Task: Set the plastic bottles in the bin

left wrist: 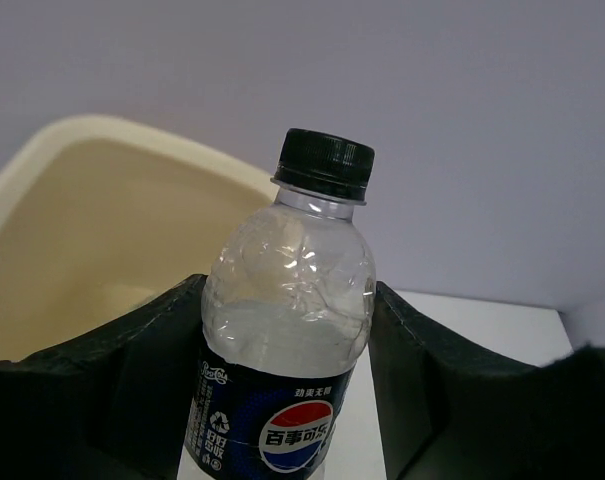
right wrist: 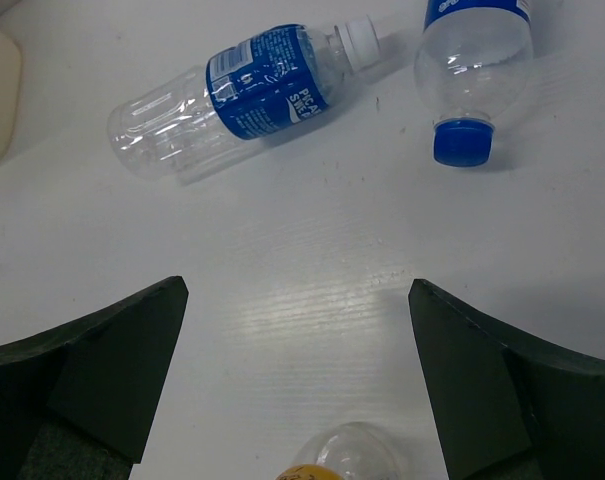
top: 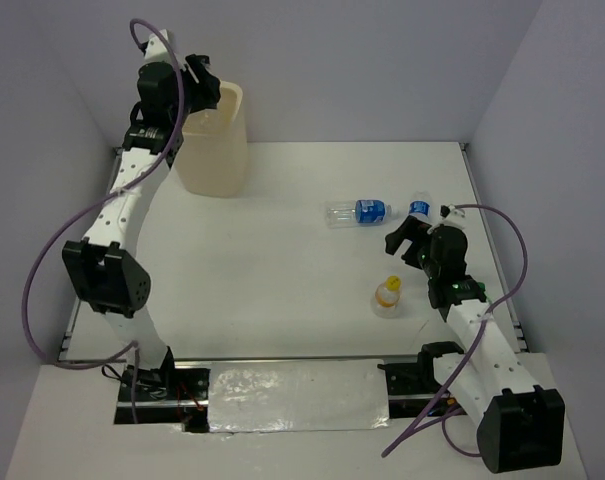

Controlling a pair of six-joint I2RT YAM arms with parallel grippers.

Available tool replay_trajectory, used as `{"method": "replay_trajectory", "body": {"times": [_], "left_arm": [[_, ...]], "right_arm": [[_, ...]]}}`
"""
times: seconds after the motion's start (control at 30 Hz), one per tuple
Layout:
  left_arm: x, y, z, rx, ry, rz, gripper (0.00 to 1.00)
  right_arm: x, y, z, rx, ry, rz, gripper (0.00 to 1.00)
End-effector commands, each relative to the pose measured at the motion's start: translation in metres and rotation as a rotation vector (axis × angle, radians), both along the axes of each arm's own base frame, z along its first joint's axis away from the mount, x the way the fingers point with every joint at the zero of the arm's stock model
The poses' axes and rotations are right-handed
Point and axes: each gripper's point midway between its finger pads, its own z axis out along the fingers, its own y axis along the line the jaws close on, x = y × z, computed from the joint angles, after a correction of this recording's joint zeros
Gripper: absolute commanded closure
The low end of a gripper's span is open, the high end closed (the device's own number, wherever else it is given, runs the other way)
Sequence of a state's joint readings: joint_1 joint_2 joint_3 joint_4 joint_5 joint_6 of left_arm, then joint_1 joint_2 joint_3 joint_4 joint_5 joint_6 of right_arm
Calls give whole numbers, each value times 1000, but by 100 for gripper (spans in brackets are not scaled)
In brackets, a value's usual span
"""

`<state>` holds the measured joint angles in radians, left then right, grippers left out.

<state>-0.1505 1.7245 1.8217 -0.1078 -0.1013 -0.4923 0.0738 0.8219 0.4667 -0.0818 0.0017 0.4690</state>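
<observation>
- The left pincer [left wrist: 287, 345] is clamped snugly round the waist of a small clear plastic bottle with a black cap [left wrist: 287, 290], neck up and lifted high.
- That height is to clear the rim of the tall cream-beige plastic bin [top: 217, 150] just beside it; a drop looks due.
- The right pincer [right wrist: 297, 300] gapes wide and holds nothing, low over the white bench [top: 282, 270].
- Ahead of it lie two clear blue-labelled bottles on their sides, one white-capped [right wrist: 247, 100] and one blue-capped [right wrist: 472, 60]; a short orange-capped bottle [right wrist: 327, 460] sits nearer, probably the next pick.

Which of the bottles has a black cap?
The Pepsi bottle held in the left gripper by the bin; those on the table have white, blue or orange caps.
</observation>
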Motion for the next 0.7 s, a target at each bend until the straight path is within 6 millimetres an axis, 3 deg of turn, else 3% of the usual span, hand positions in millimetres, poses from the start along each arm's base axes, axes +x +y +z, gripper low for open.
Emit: {"method": "replay_trajectory", "body": {"times": [0.0,0.03,0.07,0.13,0.17,0.2,0.33,0.5,0.63,0.67], "left_arm": [[30,13,25,54,-82,7,49],[44,17,9,58,-50,35,38],[47,21,18,58,-67,55,27],[56,25,15,69,-73,67,18],[61,27,17,71,-83,80,5],[61,29,20,69,-87,79,1],[56,34,43,72,-128,83,1],[29,36,77,93,-182,81,1],[-3,29,76,111,-166,16,1],[-18,27,68,111,-144,-3,1]], "right_arm": [[11,-6,23,-37,-56,-10,0],[12,-4,23,-48,-63,5,0],[12,-4,22,-51,-65,13,0],[15,1,22,-46,-73,42,0],[15,4,22,-50,-75,58,0],[16,7,24,-44,-77,79,0],[17,8,28,-50,-85,91,0],[13,5,35,-72,-109,84,0],[15,6,43,-106,-143,116,0],[17,8,48,-124,-157,137,0]]}}
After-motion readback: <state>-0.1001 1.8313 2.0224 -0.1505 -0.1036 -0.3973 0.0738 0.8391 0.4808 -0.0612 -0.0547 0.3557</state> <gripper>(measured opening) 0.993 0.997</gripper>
